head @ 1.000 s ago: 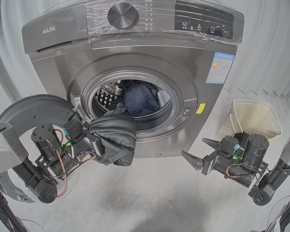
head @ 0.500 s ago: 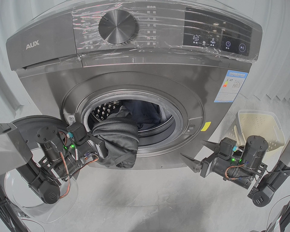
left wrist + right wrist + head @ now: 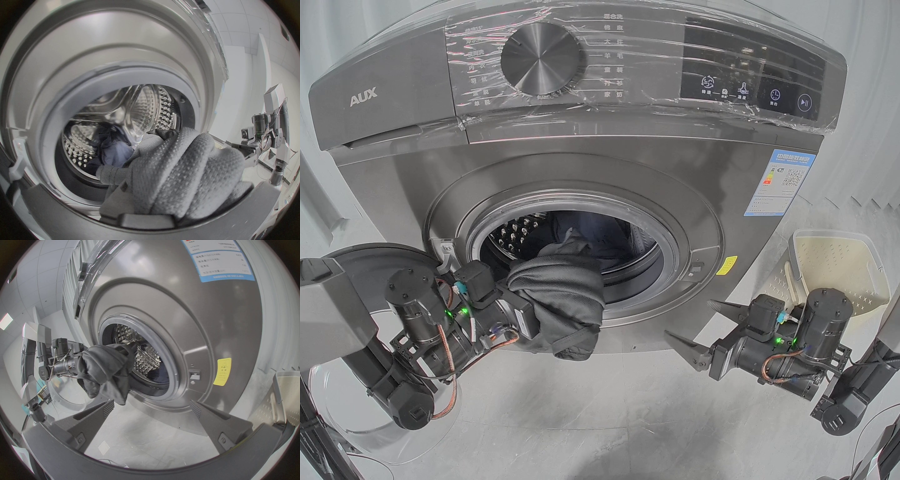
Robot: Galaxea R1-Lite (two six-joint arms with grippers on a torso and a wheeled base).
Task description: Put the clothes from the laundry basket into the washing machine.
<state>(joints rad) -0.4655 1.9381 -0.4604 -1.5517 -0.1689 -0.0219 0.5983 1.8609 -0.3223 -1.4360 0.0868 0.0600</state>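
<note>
A grey washing machine (image 3: 650, 181) stands before me with its round door (image 3: 362, 275) swung open to the left. My left gripper (image 3: 540, 300) is shut on a dark grey garment (image 3: 565, 300) at the lower left of the drum opening (image 3: 569, 250); the cloth drapes over the rim and hides the fingers. The same dark grey garment (image 3: 187, 175) fills the front of the left wrist view, and it also hangs there as the dark grey garment (image 3: 103, 371). A navy garment (image 3: 590, 234) lies inside the drum. My right gripper (image 3: 700, 331) hangs open and holds nothing, low at the right of the machine.
A cream laundry basket (image 3: 837, 265) stands on the floor to the right of the machine, behind my right arm. The open door's glass sits beside my left arm. Bare grey floor (image 3: 612, 412) lies in front of the machine.
The head view has closed in on the machine. My left gripper has carried the dark grey garment right and closer to the drum opening. My right gripper stays open.
</note>
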